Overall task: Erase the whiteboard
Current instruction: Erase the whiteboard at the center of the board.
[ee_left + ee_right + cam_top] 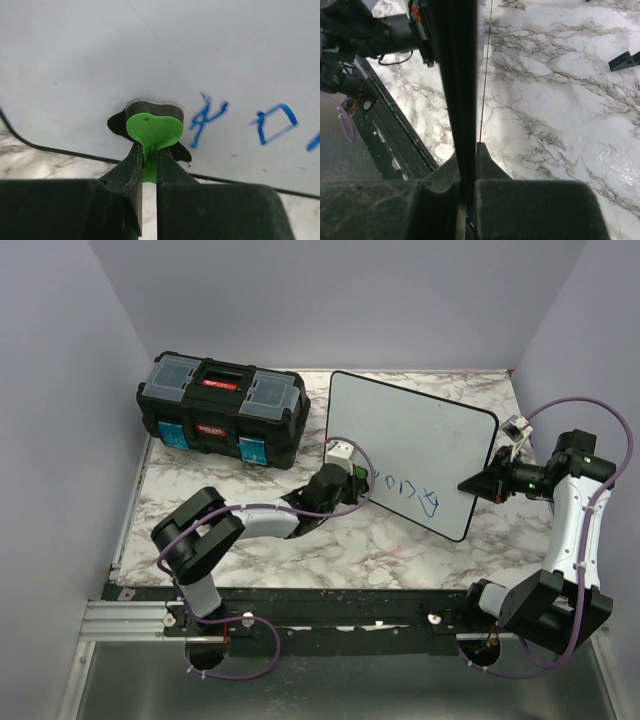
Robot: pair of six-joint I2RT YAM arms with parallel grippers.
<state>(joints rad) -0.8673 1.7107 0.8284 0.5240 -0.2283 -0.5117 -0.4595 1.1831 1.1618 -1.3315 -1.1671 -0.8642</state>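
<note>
Top external view: the whiteboard (pixel 415 435) sits angled on the marble table (pixel 400 555), right of a black toolbox (pixel 222 408). Jaws of the left gripper (pixel 149 156) pinch a green-handled eraser (pixel 152 127) against the board beside blue lettering (pixel 207 117). Jaws of the right gripper (pixel 467 165) clamp the board's right edge.

Overhead, two close wrists; common whiteboard (pixel 420 440)

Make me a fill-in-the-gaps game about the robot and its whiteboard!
The writing on the whiteboard is ____.
The left gripper pinches an eraser with a ____ handle.
The right gripper clamps one edge of the ____.
The toolbox is mostly ____.
Missing words: blue, green, whiteboard, black.
</note>
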